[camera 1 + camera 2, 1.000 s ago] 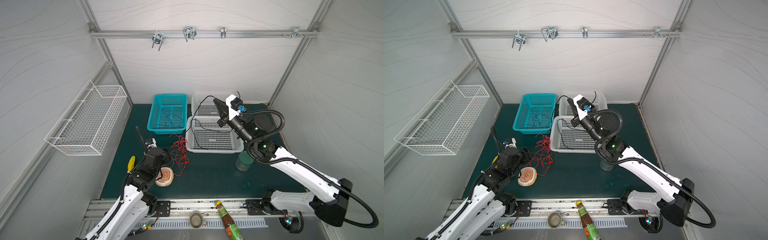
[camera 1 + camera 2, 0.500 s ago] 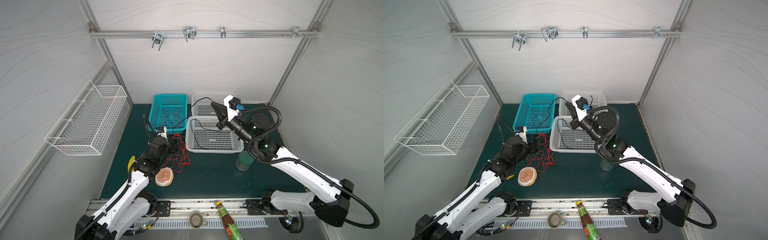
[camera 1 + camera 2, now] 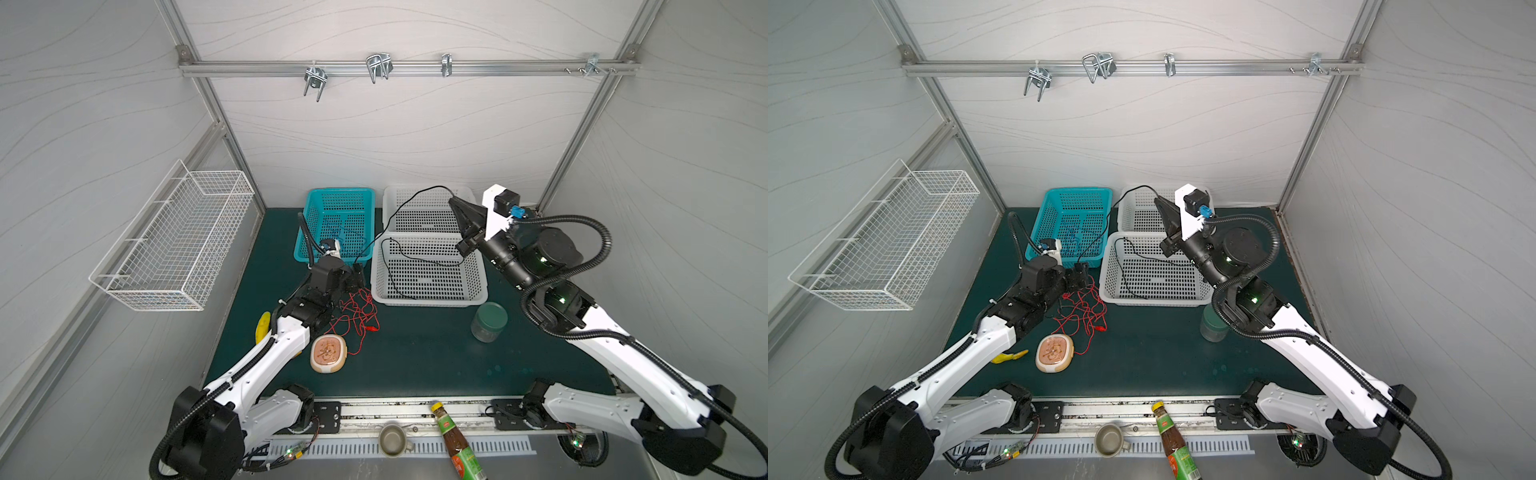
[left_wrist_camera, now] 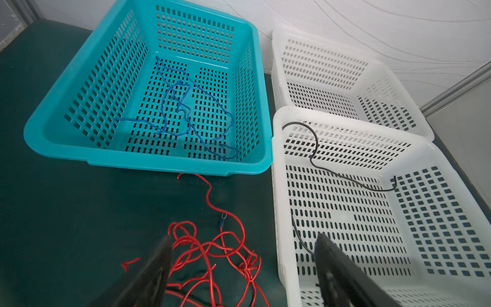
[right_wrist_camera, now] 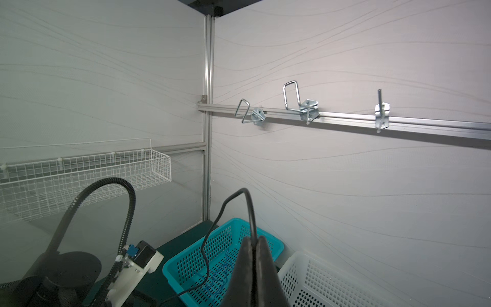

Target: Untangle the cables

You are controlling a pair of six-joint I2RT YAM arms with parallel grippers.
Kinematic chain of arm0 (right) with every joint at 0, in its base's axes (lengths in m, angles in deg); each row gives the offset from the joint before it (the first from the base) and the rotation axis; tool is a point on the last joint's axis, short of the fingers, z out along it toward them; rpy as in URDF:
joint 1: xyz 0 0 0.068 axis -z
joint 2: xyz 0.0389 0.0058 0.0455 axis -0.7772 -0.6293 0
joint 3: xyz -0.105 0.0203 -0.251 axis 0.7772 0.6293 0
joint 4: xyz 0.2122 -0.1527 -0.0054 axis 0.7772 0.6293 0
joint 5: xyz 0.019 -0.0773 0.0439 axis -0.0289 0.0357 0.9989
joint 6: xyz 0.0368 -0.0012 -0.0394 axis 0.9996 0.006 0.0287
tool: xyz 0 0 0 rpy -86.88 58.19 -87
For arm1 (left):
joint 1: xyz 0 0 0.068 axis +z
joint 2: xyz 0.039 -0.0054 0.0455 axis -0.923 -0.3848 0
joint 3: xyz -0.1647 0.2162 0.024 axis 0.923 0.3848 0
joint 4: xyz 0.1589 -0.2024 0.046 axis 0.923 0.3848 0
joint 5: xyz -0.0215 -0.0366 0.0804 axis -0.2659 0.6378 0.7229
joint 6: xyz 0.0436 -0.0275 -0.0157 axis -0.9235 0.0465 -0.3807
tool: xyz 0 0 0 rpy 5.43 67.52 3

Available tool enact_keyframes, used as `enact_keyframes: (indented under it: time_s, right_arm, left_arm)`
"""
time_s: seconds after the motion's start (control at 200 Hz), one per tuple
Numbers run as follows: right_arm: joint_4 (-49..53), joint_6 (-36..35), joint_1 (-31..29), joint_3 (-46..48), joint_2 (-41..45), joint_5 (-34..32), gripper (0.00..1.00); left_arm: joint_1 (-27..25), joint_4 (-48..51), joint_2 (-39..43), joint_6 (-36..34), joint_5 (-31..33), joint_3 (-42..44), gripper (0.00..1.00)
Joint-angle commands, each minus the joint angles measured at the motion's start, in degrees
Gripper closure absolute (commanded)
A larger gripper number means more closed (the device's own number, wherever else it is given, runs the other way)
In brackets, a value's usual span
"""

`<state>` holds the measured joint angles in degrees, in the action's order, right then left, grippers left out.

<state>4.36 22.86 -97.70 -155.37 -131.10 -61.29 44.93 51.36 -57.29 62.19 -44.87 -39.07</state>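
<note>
A tangle of red cable (image 3: 357,309) (image 3: 1084,309) (image 4: 212,249) lies on the green mat beside the near white basket (image 3: 428,302). My left gripper (image 3: 357,276) (image 4: 243,238) hangs open right over it, with nothing between the fingers. My right gripper (image 3: 453,202) (image 5: 252,239) is raised above the far white basket and shut on a black cable (image 3: 399,212) (image 5: 249,204). That cable arcs down toward the left gripper; another stretch (image 4: 316,148) lies in the near white basket. A blue cable (image 4: 183,106) lies loose in the teal basket (image 3: 340,191).
A green jar (image 3: 489,322) stands in front of the near white basket. A peach round object (image 3: 328,353) and a yellow item (image 3: 262,326) lie by the left arm. A wire basket (image 3: 174,241) hangs on the left wall. A bottle (image 3: 455,440) and cup (image 3: 392,438) sit on the front rail.
My left arm has moved further over the red tangle toward the teal basket. My right gripper has shifted slightly, still holding the black cable.
</note>
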Motion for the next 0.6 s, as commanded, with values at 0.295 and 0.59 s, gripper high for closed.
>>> enact_keyframes:
  time_s: [0.295,0.59]
  right_arm:
    - [0.5,1.5,8.0,3.1,0.1,-5.5,1.00]
    - [1.0,3.7,10.6,5.5,-5.4,-7.1,1.00]
  left_arm:
    - [-0.2,-2.4,-1.8,1.9,-4.8,-1.8,0.17]
    - [-0.2,-2.6,-3.8,2.9,-8.6,-1.9,0.19]
